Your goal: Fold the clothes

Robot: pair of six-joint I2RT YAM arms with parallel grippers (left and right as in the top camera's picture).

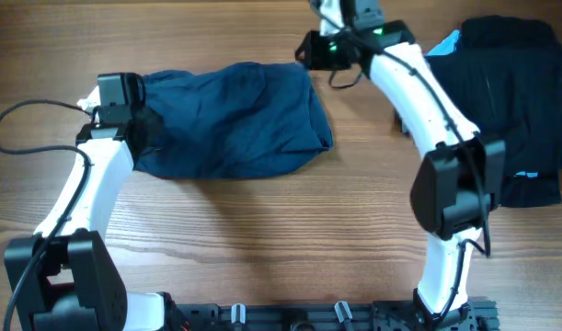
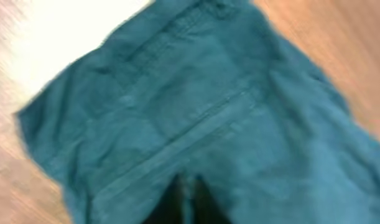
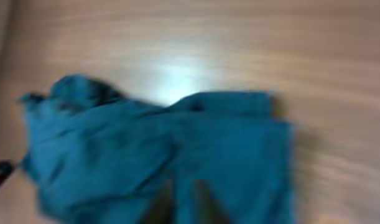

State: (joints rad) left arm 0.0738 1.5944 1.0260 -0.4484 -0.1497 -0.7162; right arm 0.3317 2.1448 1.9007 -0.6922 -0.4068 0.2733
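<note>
Overhead: one pair of navy shorts lies spread out left of centre on the table, and one black garment sits bunched in the far right corner, well apart from it. Left hand is pressed together, holding nothing, above the shorts' left end. Right hand is pressed together at their upper right corner, but its view is too blurred to confirm a catch. I judge this the first fold, just begun; next both ends must lift together and carry over evenly.
</note>
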